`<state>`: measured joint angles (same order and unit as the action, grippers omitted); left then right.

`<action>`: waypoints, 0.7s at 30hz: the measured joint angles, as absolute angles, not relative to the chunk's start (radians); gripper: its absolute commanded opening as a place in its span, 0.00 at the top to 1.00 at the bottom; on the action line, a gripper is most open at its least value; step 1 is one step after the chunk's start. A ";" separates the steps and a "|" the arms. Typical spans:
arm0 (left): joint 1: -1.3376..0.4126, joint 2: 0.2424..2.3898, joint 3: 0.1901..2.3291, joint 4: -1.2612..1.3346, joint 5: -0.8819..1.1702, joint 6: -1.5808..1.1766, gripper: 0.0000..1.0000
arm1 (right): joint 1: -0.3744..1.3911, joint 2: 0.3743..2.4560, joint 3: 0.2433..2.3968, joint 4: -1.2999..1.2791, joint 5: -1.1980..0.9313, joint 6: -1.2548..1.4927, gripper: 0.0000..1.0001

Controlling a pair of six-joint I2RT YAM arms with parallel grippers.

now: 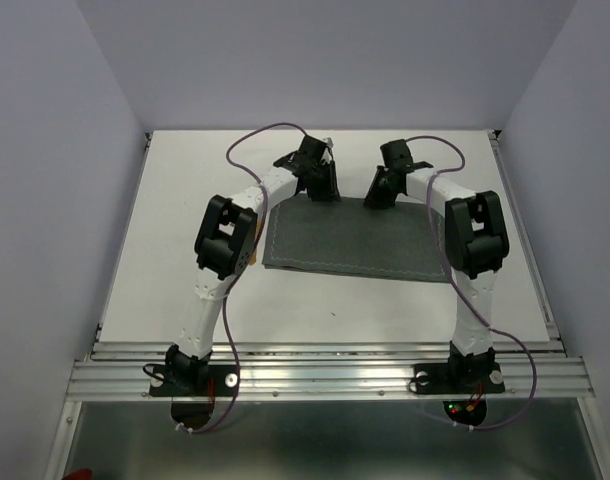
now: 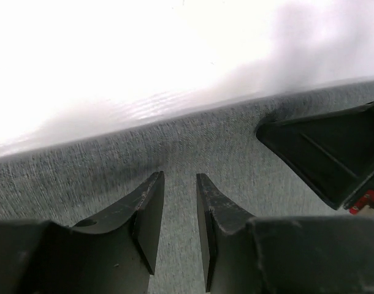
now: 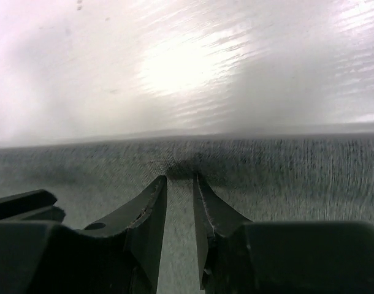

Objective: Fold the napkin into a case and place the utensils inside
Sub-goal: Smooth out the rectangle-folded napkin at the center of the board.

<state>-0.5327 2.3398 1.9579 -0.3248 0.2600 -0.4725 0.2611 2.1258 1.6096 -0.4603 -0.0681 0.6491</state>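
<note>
Writing: none that can be read (red and green lights [image 1: 457, 407] are lit at a base on the right).
Counts: one napkin [image 1: 360, 240], one left arm [image 1: 225, 240], one right arm [image 1: 475, 235], two grippers and two purple cables [image 1: 253, 137] are counted.
Napkin: laid flat on the white table [image 1: 185, 210], dark grey, with a pale hem line [image 1: 355, 264] noted along its near edge.
Left gripper [image 1: 324, 190]: set at the napkin's far edge, left of middle. Its fingers [image 2: 147, 208] are narrowly apart with the tips down on the cloth (whether cloth is pinched cannot be told).
Right gripper [image 1: 376, 199]: set at the same far edge, right of middle. The gap is narrow, a dark shadow on the cloth is seen at the tips, and the napkin is not held.
Spacing: the grippers are near each other, not touching (the right one is seen at the edge of the left wrist view).
</note>
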 measured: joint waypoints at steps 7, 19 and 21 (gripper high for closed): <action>-0.522 2.404 1.988 -0.347 0.229 -0.453 0.62 | 0.253 2.170 1.645 -0.460 -0.057 0.653 0.71; -0.508 2.283 1.761 -0.235 0.204 -0.408 0.62 | 0.157 2.017 1.390 -0.382 -0.048 0.651 0.70; -0.507 2.270 1.743 -0.232 0.200 -0.402 0.62 | 0.117 1.983 1.346 -0.381 -0.039 0.644 0.70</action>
<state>-0.5068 2.2696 1.7432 -0.2317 0.2005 -0.4023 0.1173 1.9831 1.3464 -0.3809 -0.0387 0.6437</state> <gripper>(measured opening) 0.377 0.298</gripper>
